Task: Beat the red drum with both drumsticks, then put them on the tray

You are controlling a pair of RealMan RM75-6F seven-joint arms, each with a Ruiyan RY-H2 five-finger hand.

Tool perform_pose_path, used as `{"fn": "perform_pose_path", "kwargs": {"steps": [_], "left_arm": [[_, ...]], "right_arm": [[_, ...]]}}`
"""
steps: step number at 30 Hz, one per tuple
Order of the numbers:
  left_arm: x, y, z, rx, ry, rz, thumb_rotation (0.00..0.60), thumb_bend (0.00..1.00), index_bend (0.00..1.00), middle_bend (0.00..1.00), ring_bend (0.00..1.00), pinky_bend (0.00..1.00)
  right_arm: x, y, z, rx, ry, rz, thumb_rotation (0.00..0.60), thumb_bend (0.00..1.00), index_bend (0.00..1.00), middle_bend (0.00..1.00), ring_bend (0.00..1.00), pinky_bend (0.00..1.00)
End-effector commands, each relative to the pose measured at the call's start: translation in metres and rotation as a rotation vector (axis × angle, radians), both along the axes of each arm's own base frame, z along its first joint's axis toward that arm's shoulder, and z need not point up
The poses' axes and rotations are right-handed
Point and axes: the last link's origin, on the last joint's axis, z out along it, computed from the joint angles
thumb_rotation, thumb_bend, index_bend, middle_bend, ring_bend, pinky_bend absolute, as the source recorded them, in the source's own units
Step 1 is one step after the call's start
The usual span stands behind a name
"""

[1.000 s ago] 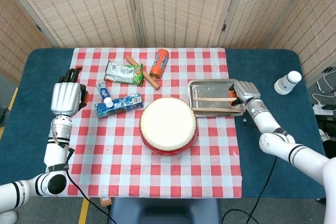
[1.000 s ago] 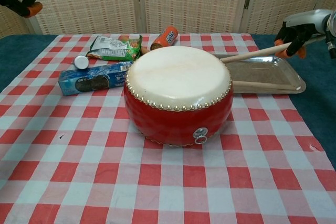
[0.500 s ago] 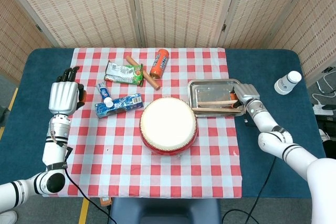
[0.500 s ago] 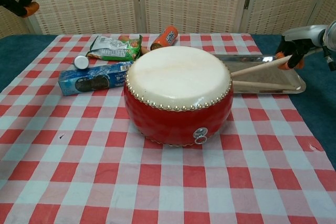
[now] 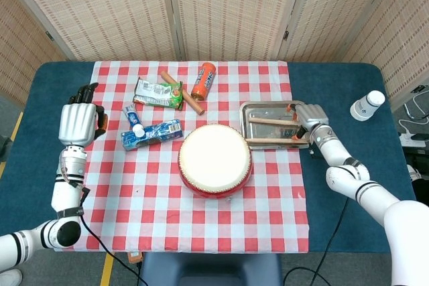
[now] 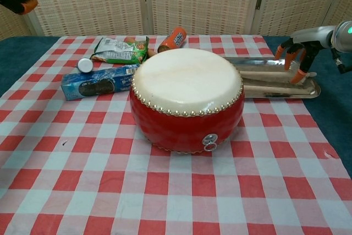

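Both drumsticks (image 5: 271, 121) (image 5: 273, 140) lie in the tray (image 5: 261, 107), just right of the drum (image 5: 214, 159); placement appears complete, and only withdrawal of the arms appears to remain. The right robot hand (image 5: 305, 118) hovers over the tray's far-from-drum end, fingers spread, holding nothing; the left robot hand (image 5: 78, 122) is raised well left of the drum, fingers extended, empty.

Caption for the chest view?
Right hand open over the tray, both drumsticks lying in it behind the red drum.
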Motion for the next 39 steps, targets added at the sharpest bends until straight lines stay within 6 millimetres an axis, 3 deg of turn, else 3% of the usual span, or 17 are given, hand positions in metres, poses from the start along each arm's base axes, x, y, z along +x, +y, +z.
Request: {"fn": "perform_pose_path", "kwargs": {"steps": [1,5,8,9,11,13,16,19,26,32,39], "left_arm": [[-0.002,0.0,0.003,0.003,-0.003,0.004,0.6,0.46,0.0,0.07,0.07,0.24],[-0.009,0.001,0.009,-0.001,-0.059,0.028,0.6,0.28,0.0,0.07,0.06,0.21],[-0.015,0.002,0.015,-0.028,-0.109,0.046,0.6,0.23,0.0,0.04,0.03,0.18],[-0.017,0.002,0.017,-0.036,-0.12,0.05,0.564,0.22,0.0,0.03,0.02,0.16],[-0.022,0.001,0.02,-0.049,-0.167,0.055,0.365,0.22,0.0,0.0,0.0,0.12],[-0.026,0.001,0.024,-0.054,-0.2,0.058,0.215,0.22,0.0,0.0,0.0,0.11],[-0.037,0.0,0.031,-0.03,-0.176,0.056,0.173,0.22,0.0,0.0,0.0,0.1],[-0.05,-0.005,0.034,-0.013,-0.137,0.067,0.224,0.22,0.0,0.0,0.0,0.11],[-0.084,-0.038,0.037,0.019,-0.081,0.095,0.5,0.24,0.0,0.04,0.02,0.15],[-0.106,-0.078,0.035,0.003,-0.08,0.112,0.575,0.25,0.0,0.06,0.03,0.15],[-0.123,-0.125,0.029,-0.014,-0.073,0.133,0.6,0.26,0.0,0.06,0.03,0.15]], "right_arm": [[0.005,0.001,0.009,-0.025,-0.025,0.02,0.6,0.03,0.23,0.33,0.18,0.23],[0.013,0.008,0.03,-0.095,-0.045,0.093,0.6,0.03,0.23,0.33,0.18,0.23],[0.016,0.017,0.049,-0.159,-0.048,0.148,0.6,0.03,0.23,0.33,0.18,0.23],[0.016,0.021,0.055,-0.178,-0.051,0.16,0.6,0.03,0.23,0.33,0.18,0.23],[0.017,0.031,0.068,-0.218,-0.062,0.183,0.6,0.03,0.22,0.31,0.17,0.23],[0.017,0.042,0.079,-0.247,-0.071,0.194,0.6,0.03,0.19,0.27,0.14,0.22],[0.015,0.063,0.096,-0.298,-0.077,0.215,0.6,0.03,0.14,0.23,0.1,0.17],[0.01,0.087,0.109,-0.342,-0.085,0.229,0.6,0.03,0.13,0.23,0.09,0.16],[-0.01,0.154,0.13,-0.416,-0.073,0.238,0.6,0.04,0.13,0.23,0.09,0.16],[-0.028,0.203,0.134,-0.473,-0.08,0.227,0.6,0.04,0.08,0.19,0.06,0.1],[-0.042,0.255,0.127,-0.489,-0.1,0.18,0.6,0.04,0.0,0.12,0.0,0.0]]}}
